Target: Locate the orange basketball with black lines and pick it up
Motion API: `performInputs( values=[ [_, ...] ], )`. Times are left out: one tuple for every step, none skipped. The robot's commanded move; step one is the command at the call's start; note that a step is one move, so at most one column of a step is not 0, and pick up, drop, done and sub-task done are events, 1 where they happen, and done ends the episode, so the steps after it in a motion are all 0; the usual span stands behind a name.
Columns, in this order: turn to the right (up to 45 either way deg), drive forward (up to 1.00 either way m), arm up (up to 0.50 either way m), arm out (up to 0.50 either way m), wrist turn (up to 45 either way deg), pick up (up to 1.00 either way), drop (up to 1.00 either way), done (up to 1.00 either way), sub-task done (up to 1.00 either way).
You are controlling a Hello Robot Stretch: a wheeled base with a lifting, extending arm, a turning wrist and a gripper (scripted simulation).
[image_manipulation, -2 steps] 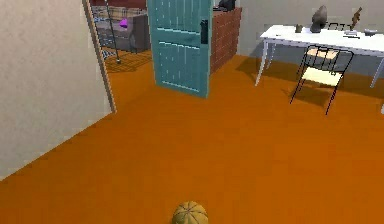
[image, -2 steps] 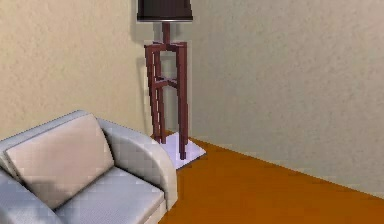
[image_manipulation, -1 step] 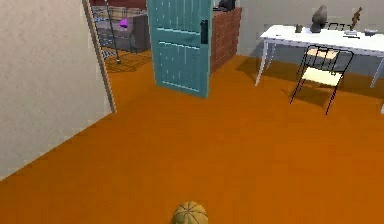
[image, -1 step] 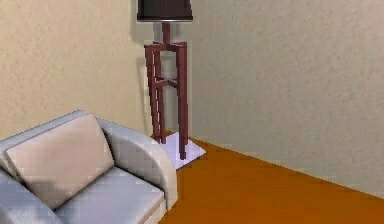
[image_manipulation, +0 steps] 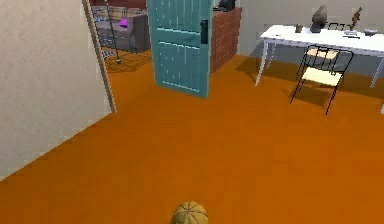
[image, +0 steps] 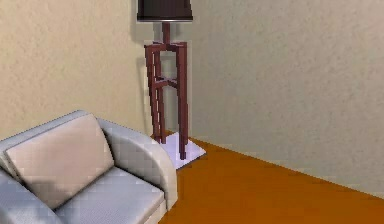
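Observation:
An orange ball with dark lines, the basketball (image_manipulation: 190, 213), lies on the orange floor at the bottom edge of the arm side view, just left of the middle. Its lower part is cut off by the picture's edge. Bare floor surrounds it on the sides that show.
In the forward view a grey armchair (image: 75, 175) fills the lower left, with a tall dark-wood floor lamp (image: 167, 75) in the corner behind it. The arm side view has a teal door (image_manipulation: 181, 45) ajar, a brick wall section (image_manipulation: 226, 38), and a white desk (image_manipulation: 320, 42) with a chair (image_manipulation: 325, 72).

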Motion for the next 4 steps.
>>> performInputs(
  values=[
    [0.0,0.0,0.0,0.0,45.0,0.0,0.0,0.0,0.0],
    [0.0,0.0,0.0,0.0,45.0,0.0,0.0,0.0,0.0],
    [0.0,0.0,0.0,0.0,45.0,0.0,0.0,0.0,0.0],
    [0.0,0.0,0.0,0.0,45.0,0.0,0.0,0.0,0.0]
  ],
)
